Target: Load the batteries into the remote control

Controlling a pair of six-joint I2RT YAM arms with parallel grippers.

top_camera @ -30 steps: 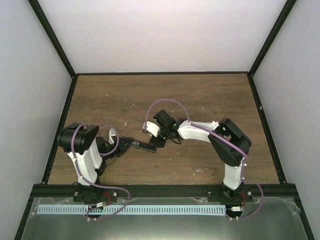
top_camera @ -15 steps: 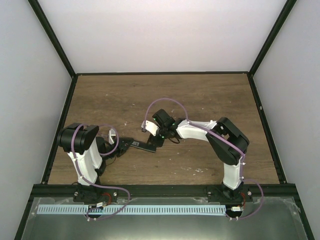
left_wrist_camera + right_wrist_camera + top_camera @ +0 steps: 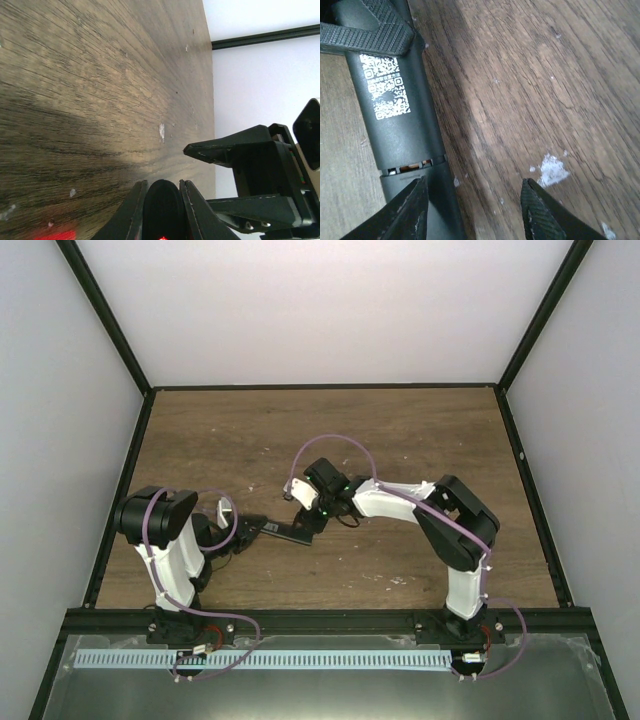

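The black remote control (image 3: 287, 532) is held just above the table between the two arms. My left gripper (image 3: 252, 530) is shut on its left end. In the left wrist view its rounded black end (image 3: 162, 207) sits between my fingers (image 3: 131, 215). In the right wrist view the remote's back (image 3: 395, 125) shows a white code label and a seam with a slit across it. My right gripper (image 3: 475, 212) is open, its left finger (image 3: 405, 215) over the remote's end and its right finger over bare wood. It also shows in the top view (image 3: 316, 518). No batteries are in view.
White debris specks lie on the wooden table (image 3: 551, 167), with more near the front (image 3: 395, 580). The right gripper's black body (image 3: 260, 170) stands close to the right of my left fingers. Black frame rails (image 3: 120, 490) edge the table.
The right wrist has shifted slightly to the left and away from the arm bases. The left arm and the remote have stayed put.
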